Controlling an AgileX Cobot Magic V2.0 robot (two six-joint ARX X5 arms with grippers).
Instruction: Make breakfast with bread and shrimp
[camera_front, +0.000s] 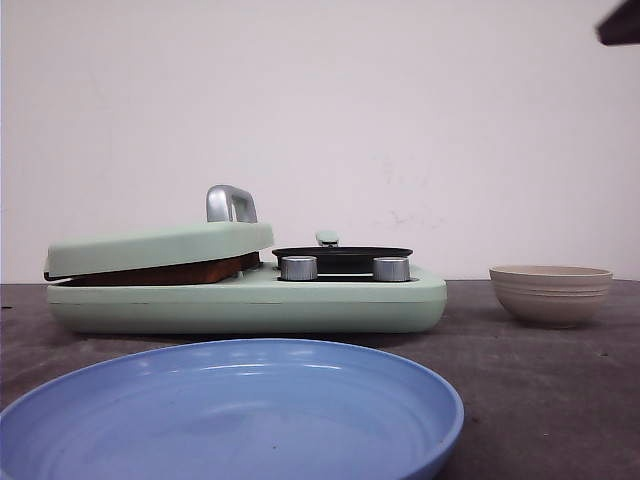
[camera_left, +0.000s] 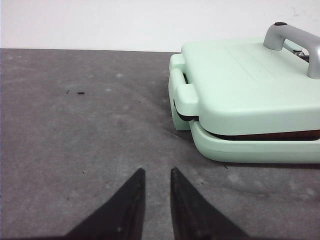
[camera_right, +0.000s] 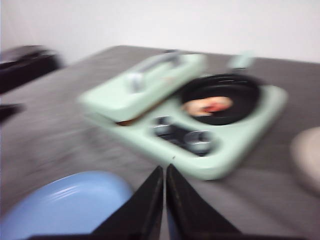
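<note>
1. One pale mint-green breakfast maker (camera_front: 250, 298) sits on the left half of the table in the front view, with one hinged lid (camera_front: 165, 245), one silver handle (camera_front: 230, 203) on top of the lid and two silver knobs (camera_front: 298, 267) on its front.
2. The lid rests slightly ajar over a brown crust edge of the bread (camera_front: 170, 272); only this thin strip shows, so the number of slices cannot be told.
3. One small black pan (camera_front: 342, 256) sits on the maker's right part. In the blurred right wrist view it holds something pinkish-orange, the shrimp (camera_right: 207, 105), too smeared to count.
4. One large blue plate (camera_front: 230, 415) lies nearest the camera, cut off by the lower edge of the picture.
5. One beige ribbed bowl (camera_front: 550, 293) stands well to the right of the maker.
6. The left gripper (camera_left: 157, 175) hangs over bare table beside the maker's lid, its black fingers a narrow gap apart and holding nothing.
7. The right gripper (camera_right: 165, 172) has its fingers pressed nearly together, with nothing between them.
8. The table (camera_front: 540, 380) is dark grey and mottled; behind it is a plain white wall (camera_front: 400, 100).
</note>
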